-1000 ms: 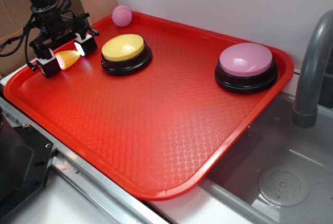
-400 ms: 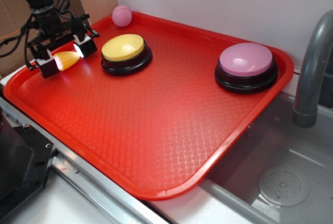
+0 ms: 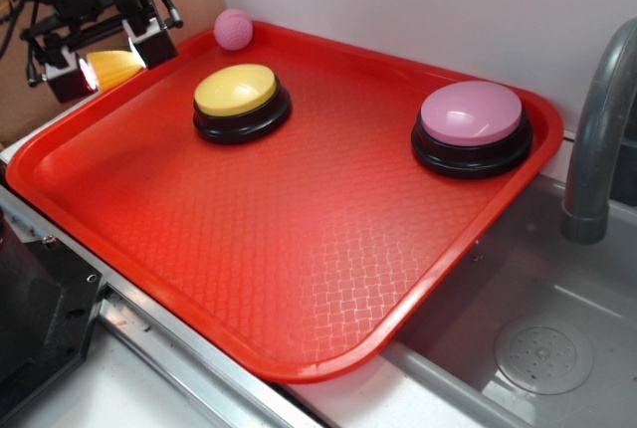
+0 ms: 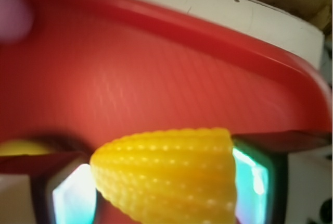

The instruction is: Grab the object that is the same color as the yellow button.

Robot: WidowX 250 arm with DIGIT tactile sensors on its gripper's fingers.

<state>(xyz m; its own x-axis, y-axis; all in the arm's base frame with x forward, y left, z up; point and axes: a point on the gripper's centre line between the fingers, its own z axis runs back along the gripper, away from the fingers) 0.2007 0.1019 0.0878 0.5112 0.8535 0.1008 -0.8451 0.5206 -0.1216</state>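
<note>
Overhead, the end effector [image 3: 100, 58] is pinching the toy corn [image 3: 111, 68] between its two pads, holding it in the air above the far-left corner of the red tray [image 3: 299, 249]. Below it, the tray's raised rim is curving past, while the yellow button [image 3: 241, 102], pink button [image 3: 472, 127] and pink ball [image 3: 233, 29] are sitting well apart, leaving broad bare tray in front.

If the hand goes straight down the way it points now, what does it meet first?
Probably the red tray near its left rim: the hand holds the corn above it, nothing between. Exact depth is unclear.
</note>
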